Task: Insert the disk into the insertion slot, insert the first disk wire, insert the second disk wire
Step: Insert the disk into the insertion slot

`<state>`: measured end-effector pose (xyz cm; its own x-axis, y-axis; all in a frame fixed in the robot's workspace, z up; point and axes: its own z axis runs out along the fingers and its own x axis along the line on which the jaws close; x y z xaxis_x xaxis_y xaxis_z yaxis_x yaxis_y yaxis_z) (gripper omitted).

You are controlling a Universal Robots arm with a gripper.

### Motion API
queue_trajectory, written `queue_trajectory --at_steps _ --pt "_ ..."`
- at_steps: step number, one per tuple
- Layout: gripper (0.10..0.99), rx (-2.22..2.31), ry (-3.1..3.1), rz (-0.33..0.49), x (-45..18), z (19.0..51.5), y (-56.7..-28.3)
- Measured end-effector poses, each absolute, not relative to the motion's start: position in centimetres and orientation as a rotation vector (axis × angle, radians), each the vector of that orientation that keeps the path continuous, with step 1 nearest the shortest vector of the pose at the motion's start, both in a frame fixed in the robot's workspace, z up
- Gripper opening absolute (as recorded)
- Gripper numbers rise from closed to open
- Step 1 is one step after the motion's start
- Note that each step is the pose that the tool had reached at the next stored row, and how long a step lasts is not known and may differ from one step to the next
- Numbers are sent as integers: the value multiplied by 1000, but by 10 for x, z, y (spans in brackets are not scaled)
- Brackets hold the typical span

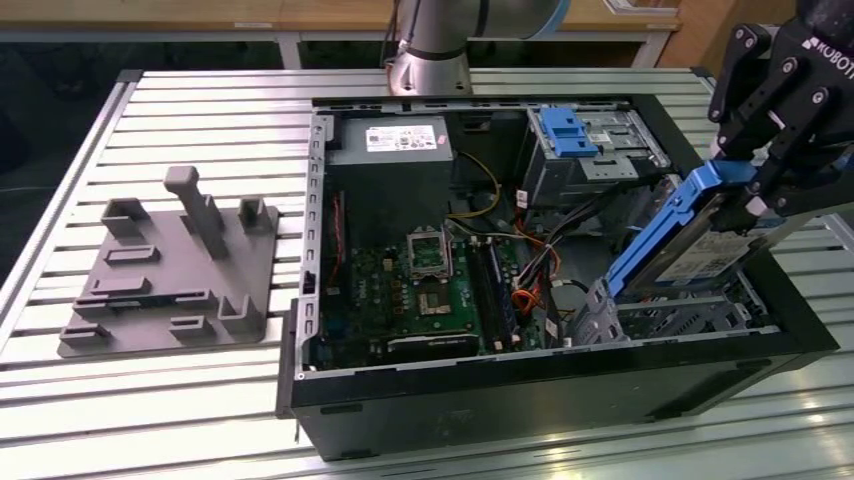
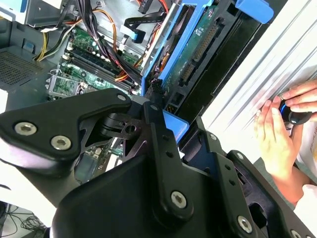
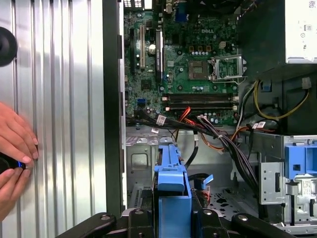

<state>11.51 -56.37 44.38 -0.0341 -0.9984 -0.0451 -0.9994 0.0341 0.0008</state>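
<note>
The gripper is closed on the disk, held tilted over the insertion slot. The disk is likely rigid, dense and shock-sensitive (grip its blue side edges, not the faces).

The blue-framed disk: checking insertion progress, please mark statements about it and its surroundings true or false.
The black gripper grips the silver-grey disk in its bright blue plastic carrier. True.
The disk lies flat inside the small grey sheet-metal cage. False: it is tilted, lower end at the cage.
The grey fixture plate sits inside the black computer case. False: it sits on the slatted table.
A person's hand is outside the case. True.
</note>
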Motion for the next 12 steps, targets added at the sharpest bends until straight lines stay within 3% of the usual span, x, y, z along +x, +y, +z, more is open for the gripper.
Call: queue_trajectory --at_steps 12 --pt "365 -2165 2240 57 115 427 -565"
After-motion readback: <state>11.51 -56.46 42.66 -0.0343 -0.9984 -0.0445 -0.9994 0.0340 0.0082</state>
